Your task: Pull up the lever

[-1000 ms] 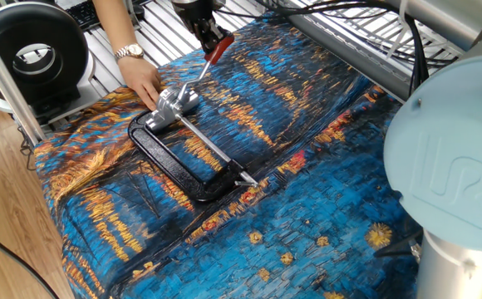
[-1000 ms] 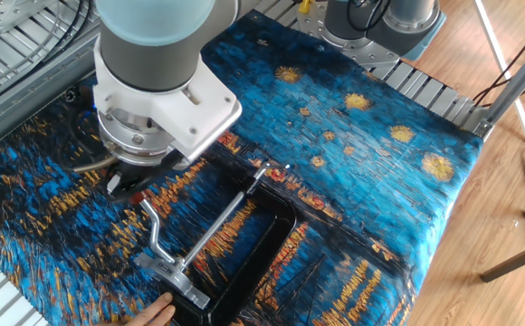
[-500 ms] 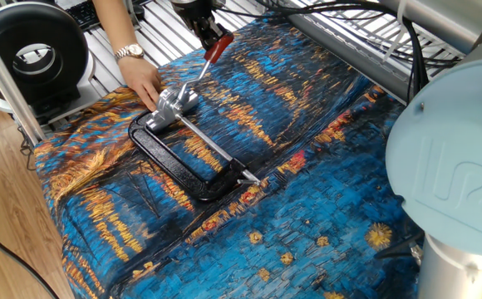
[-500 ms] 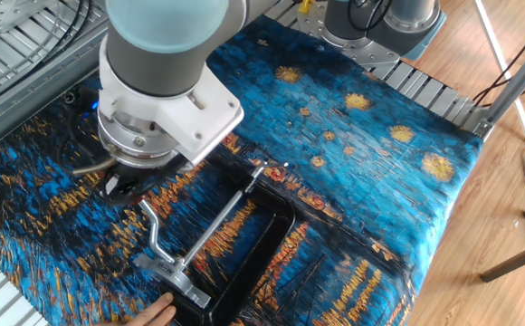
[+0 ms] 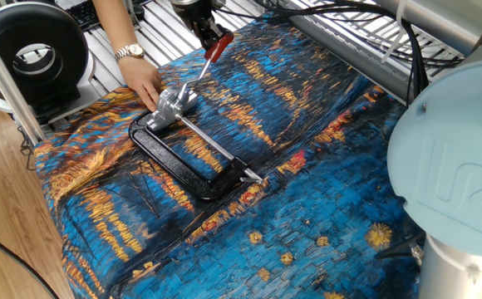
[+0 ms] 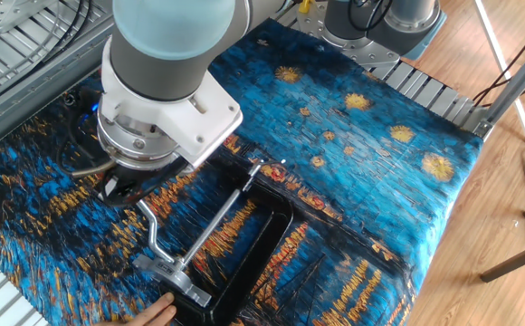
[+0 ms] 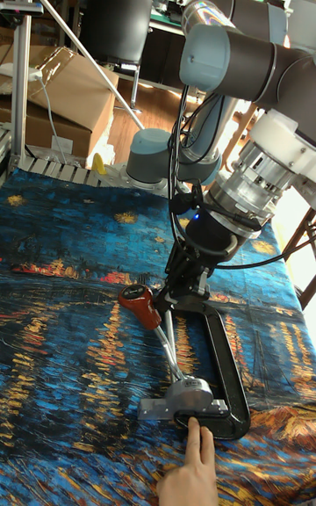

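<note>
- One UR5 arm [image 7: 250, 67] reaches down over the surface; its wrist fills much of the other fixed view.
- Surface carries a blue-and-orange painted cloth [image 5: 307, 208].
- Black C-shaped clamp frame [image 5: 170, 166] lies flat on the cloth; long silver rod [image 5: 212, 148] runs along its open side.
- Silver clamp head [image 5: 173, 106] sits at the frame's far end in one fixed view.
- Person's hand [image 5: 144, 81] presses beside the silver head; wristwatch [image 5: 129, 52] on the wrist. In the tall fixed view a finger touches the frame's end.
- Claw [image 5: 210, 37] is narrowed down, pressing against the side of the lever's red-orange sleeve.
- Lever [image 7: 158, 326] rises at a slant from the silver head, sleeve end up off the cloth, at the rod side of the clamp.
</note>
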Controlling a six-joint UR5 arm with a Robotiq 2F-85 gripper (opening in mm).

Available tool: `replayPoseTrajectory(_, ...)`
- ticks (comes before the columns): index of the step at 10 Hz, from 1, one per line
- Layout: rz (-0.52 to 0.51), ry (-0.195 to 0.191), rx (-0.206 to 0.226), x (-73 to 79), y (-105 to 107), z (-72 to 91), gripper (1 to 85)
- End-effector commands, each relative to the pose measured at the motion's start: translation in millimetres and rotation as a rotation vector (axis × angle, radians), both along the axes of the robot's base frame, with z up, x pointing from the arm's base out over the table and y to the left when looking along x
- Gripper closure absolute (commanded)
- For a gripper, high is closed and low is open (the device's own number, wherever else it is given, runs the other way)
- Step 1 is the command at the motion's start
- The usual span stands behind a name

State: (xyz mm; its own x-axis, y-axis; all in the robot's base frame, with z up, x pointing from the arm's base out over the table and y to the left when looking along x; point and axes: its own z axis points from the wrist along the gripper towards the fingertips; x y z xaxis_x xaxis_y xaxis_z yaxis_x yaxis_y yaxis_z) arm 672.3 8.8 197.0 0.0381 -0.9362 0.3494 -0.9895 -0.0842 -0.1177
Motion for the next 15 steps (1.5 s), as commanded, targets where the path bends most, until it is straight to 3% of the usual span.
replayPoseTrajectory(1, -0.003, -0.003, 0.014, 0.5, -0.5, -4.6, 78.7)
replayPoseTrajectory(5, -0.011, -0.003, 0.025, -0.2, 2.0, -5.8, 78.7)
replayPoseTrajectory(6, -0.004, -0.01, 0.01, 2.5, -0.9, -5.1, 78.7)
replayPoseTrajectory(12, 0.002, -0.021, 0.011, 5.7, -9.3, -16.5, 78.7)
replayPoseTrajectory(15, -0.022, -0.013, 0.019, 1.5, 1.0, -15.3, 78.7)
